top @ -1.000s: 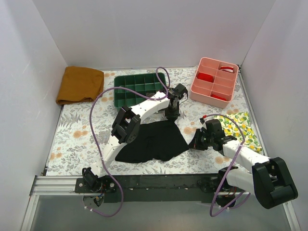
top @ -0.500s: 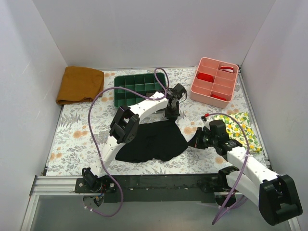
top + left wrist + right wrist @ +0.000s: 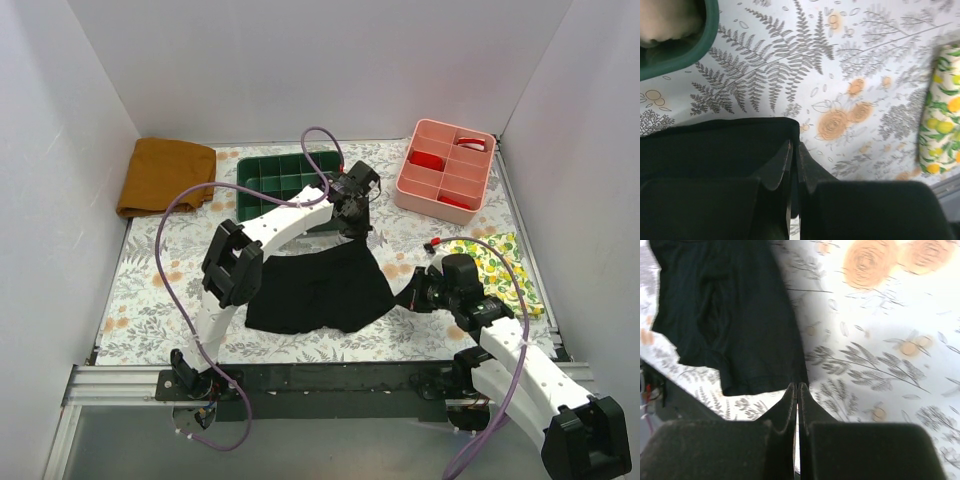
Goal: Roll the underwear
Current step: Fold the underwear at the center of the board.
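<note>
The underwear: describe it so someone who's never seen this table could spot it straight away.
On the fern-and-flower patterned table, look at the middle of the near half, just in front of the green compartment tray. The underwear is held spread there, the only black fabric; the mustard-brown cloth sits in the far left corner and the lemon-print cloth on the right.

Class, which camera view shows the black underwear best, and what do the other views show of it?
The top external view is best: most of the underwear is visible there, held up at two corners by the grippers. The left wrist view catches only one corner of it. The right wrist view shows a larger stretch, but the frame's edge crops it.
</note>
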